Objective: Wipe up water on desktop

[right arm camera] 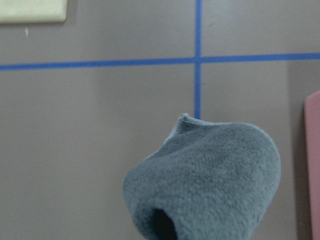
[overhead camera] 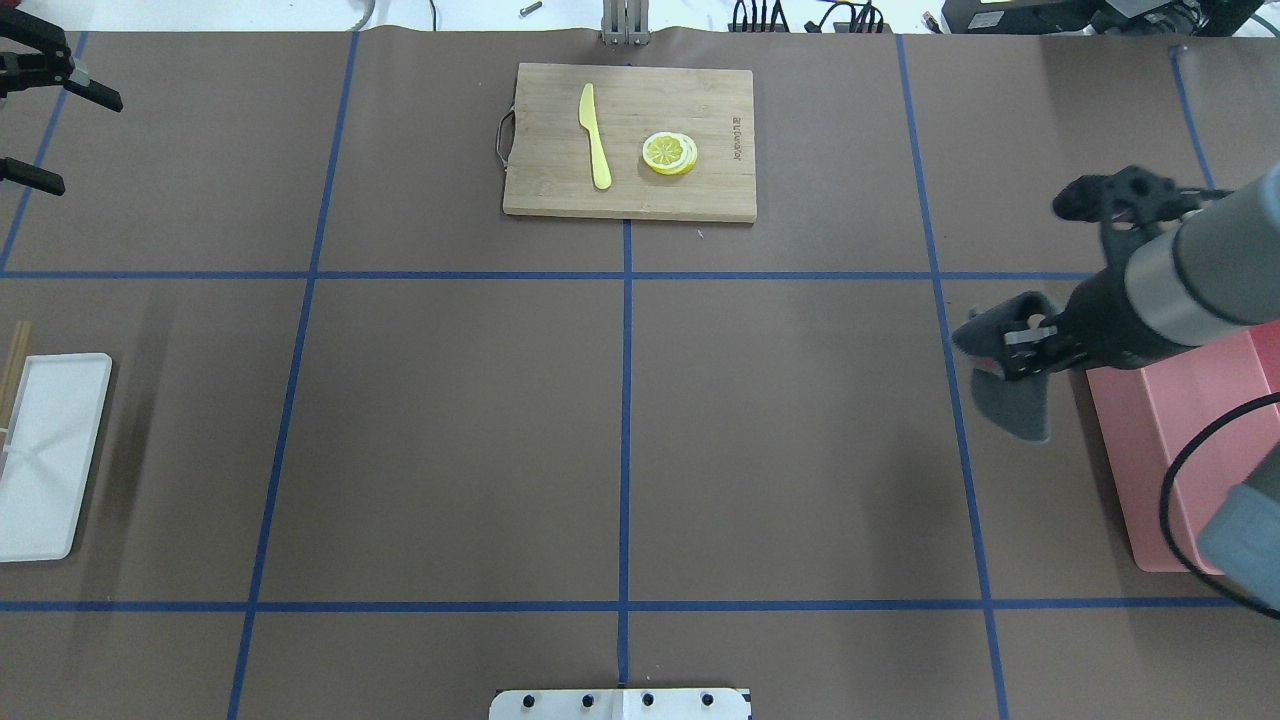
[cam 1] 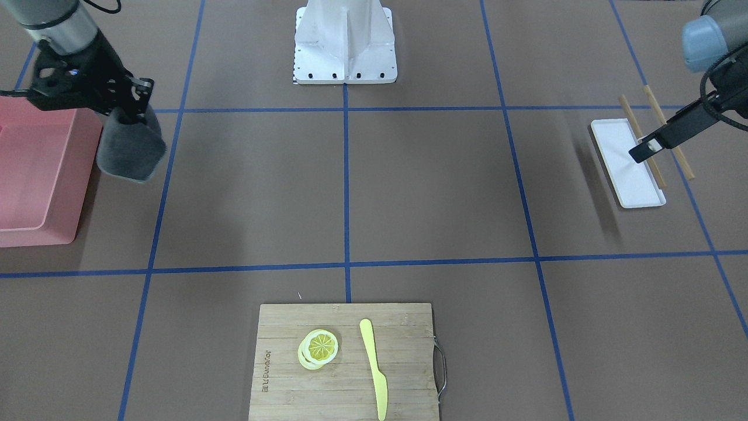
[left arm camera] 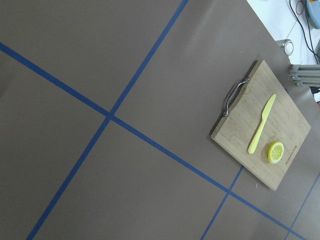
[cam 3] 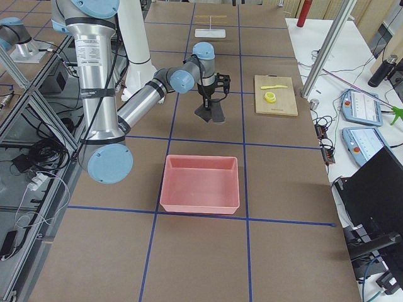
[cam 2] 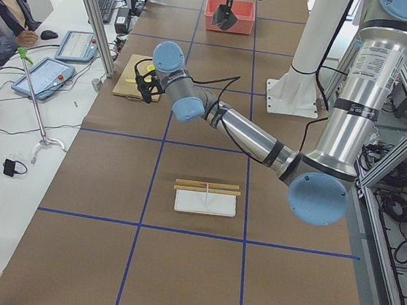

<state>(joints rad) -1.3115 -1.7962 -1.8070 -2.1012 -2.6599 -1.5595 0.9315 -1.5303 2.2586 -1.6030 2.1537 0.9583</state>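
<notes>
The desktop (overhead camera: 450,430) is a matte brown surface split by blue tape lines; I see no water on it. My right gripper (overhead camera: 1015,350) is shut on a grey cloth (overhead camera: 1012,405), held above the desktop beside the pink bin. The cloth also shows hanging from the right gripper (cam 1: 135,114) in the front view (cam 1: 130,151) and covers the lower middle of the right wrist view (right arm camera: 210,180). My left gripper (overhead camera: 70,135) is open and empty, hovering at the far left of the desktop, past the white tray.
A pink bin (overhead camera: 1170,460) stands at the right edge. A white tray (overhead camera: 45,450) with chopsticks (cam 1: 669,131) beside it lies at the left. A bamboo cutting board (overhead camera: 560,190) with a yellow knife (overhead camera: 595,135) and lemon slices (overhead camera: 670,153) sits at the far middle.
</notes>
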